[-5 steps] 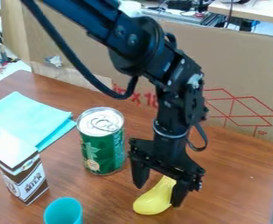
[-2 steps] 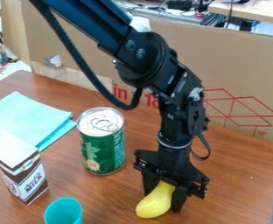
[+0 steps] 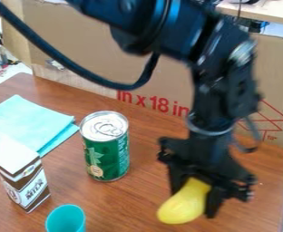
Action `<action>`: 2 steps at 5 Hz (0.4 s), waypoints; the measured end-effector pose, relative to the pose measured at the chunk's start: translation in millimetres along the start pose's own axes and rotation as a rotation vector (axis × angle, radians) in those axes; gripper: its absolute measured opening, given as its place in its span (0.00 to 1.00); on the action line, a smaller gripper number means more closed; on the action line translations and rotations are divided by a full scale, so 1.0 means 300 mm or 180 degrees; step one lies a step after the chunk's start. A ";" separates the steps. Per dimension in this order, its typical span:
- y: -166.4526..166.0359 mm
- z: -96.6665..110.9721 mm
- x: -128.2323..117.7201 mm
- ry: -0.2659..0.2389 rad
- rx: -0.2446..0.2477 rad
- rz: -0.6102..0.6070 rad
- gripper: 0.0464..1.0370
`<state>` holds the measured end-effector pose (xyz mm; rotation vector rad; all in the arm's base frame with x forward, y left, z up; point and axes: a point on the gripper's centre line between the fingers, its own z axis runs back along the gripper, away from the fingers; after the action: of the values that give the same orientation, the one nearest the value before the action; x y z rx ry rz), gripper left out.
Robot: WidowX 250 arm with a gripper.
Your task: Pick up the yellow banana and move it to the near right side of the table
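At the lower right of the camera view, my black gripper [image 3: 195,195] hangs over the wooden table, shut on a yellow pear-shaped object [image 3: 184,204]. The object's narrow end is up between the two fingers, and its rounded end sticks out toward the lower left. Left of the gripper stands a green can [image 3: 105,152] with a silver top, apart from it.
A brown and white milk carton [image 3: 27,186] stands at the left, a teal cup [image 3: 65,219] at the front edge of the view. A folded turquoise cloth [image 3: 31,123] lies at the far left. A cardboard sheet [image 3: 95,74] stands behind the table [image 3: 135,198].
The gripper closed on the yellow object, then moved right with it, and the arm shifted right too. The can, carton, cup and cloth stayed in place.
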<state>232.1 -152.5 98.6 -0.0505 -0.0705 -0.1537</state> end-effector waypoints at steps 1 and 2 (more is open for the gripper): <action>-0.070 0.038 -0.074 0.0150 0.0015 -0.0083 0.57; -0.100 -0.011 -0.168 0.0410 -0.0016 -0.0140 0.57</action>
<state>178.1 -174.7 93.0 -0.0439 0.0573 -0.2007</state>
